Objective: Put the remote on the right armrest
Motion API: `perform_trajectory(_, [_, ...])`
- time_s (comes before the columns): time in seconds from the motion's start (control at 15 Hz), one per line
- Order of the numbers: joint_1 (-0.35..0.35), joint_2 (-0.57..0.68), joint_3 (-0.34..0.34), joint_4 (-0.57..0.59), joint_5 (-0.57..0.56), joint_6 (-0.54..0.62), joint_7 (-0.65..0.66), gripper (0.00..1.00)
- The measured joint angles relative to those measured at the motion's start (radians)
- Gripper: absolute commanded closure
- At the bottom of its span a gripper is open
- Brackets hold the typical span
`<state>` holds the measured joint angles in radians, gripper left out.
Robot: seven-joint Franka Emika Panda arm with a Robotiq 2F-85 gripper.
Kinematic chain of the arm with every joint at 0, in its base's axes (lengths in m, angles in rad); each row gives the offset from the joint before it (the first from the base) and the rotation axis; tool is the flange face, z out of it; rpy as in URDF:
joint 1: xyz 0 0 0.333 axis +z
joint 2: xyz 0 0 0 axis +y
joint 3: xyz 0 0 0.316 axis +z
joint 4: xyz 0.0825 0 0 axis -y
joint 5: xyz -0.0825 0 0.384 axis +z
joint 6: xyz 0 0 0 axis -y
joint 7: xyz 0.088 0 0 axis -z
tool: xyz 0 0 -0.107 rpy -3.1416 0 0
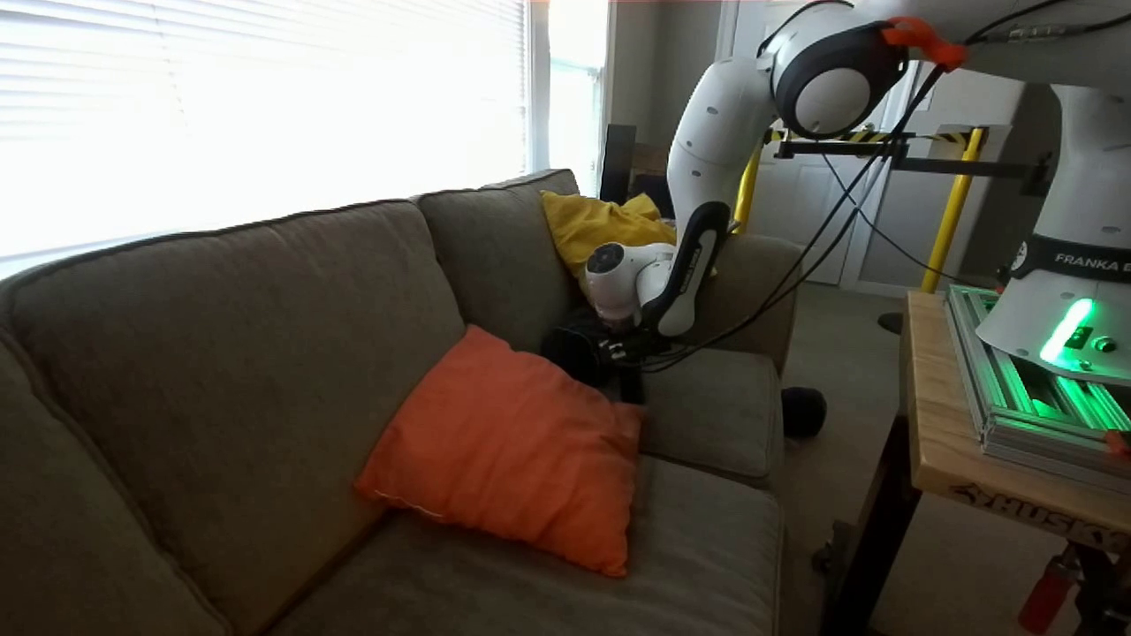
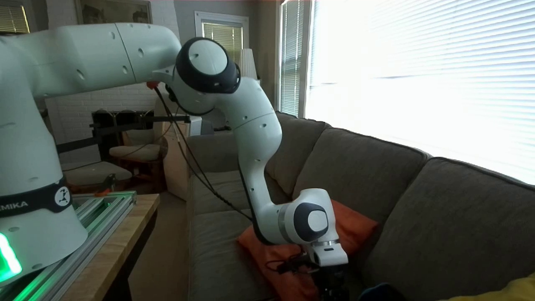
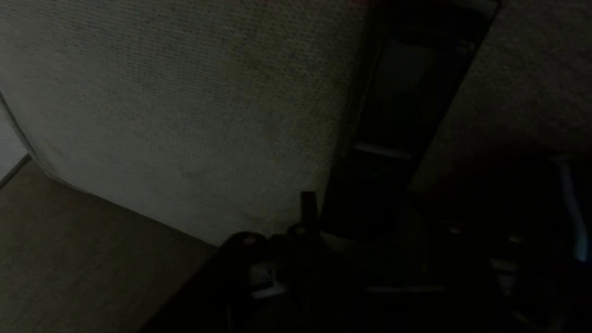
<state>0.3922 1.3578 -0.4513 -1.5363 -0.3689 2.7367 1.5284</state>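
Note:
In the wrist view, which is very dark, the remote (image 3: 393, 115) shows as a long black handset reaching away from the camera. Its lower end lies between the fingers of my gripper (image 3: 363, 203), which is shut on it; the right-hand finger is lost in shadow. In an exterior view the gripper (image 1: 631, 380) hangs low over the sofa seat, just behind the orange cushion, and the remote cannot be told from the black fingers there. The right armrest (image 1: 769, 261), grey-brown and rounded, stands at the sofa's far end beyond the gripper.
The orange cushion (image 1: 521, 450) leans on the sofa back close to the gripper. A yellow cushion (image 1: 601, 221) rests against the back near the armrest. Some dark rounded thing (image 1: 573, 349) is beside the gripper. Cables loop from the arm, and a wooden bench (image 1: 937, 415) carries the robot's base.

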Motion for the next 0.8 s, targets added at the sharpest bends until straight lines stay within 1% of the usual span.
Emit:
perform_trajectory(0.07, [0.001, -0.017, -0.004, -0.02, 0.004, 0.001, -0.001, 0.42])
perform_trajectory(0.2, [-0.001, -0.04, -0.004, -0.047, 0.008, 0.001, -0.008, 0.43])
perform_trajectory(0.27, [-0.002, -0.044, 0.0, -0.052, 0.009, 0.002, -0.014, 0.17])
perform_trajectory(0.33, [-0.005, -0.044, 0.006, -0.055, 0.011, 0.005, -0.017, 0.17])
perform_trajectory(0.47, [-0.011, -0.041, 0.027, -0.055, 0.022, 0.012, -0.022, 0.05])
perform_trajectory(0.53, [-0.013, -0.037, 0.037, -0.055, 0.033, 0.017, -0.022, 0.01])
perform_trajectory(0.8, [-0.009, 0.01, 0.06, -0.031, 0.074, 0.079, -0.022, 0.0])
